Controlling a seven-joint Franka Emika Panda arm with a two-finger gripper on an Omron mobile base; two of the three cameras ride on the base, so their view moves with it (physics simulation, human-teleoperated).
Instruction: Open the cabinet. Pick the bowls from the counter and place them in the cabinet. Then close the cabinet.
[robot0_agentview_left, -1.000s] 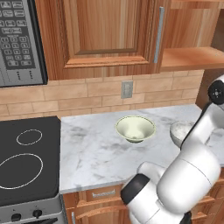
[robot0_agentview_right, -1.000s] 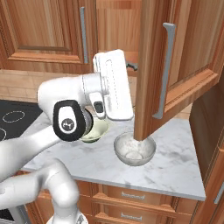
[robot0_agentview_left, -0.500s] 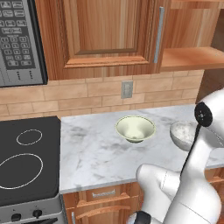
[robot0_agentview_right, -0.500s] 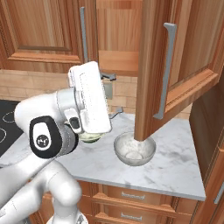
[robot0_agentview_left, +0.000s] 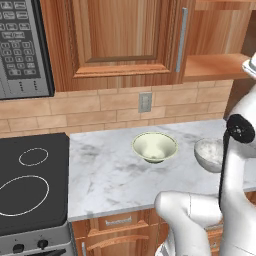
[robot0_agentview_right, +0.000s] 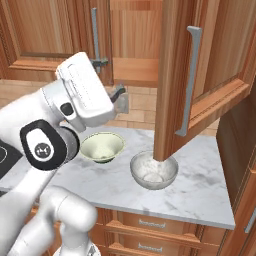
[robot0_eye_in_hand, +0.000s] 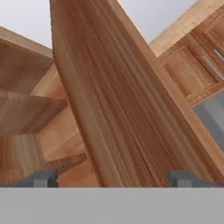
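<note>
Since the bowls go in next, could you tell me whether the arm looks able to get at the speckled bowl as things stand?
Probably yes, with care. The speckled bowl sits uncovered on the counter, but the open cabinet door hangs right over its far rim, so a descent from the near side looks freer. The gripper is up by the shelf.

No readable text or labels.

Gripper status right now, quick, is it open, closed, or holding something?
Gripper: open and empty, its fingertips wide apart in the hand view, facing the edge of the open cabinet door.
</note>
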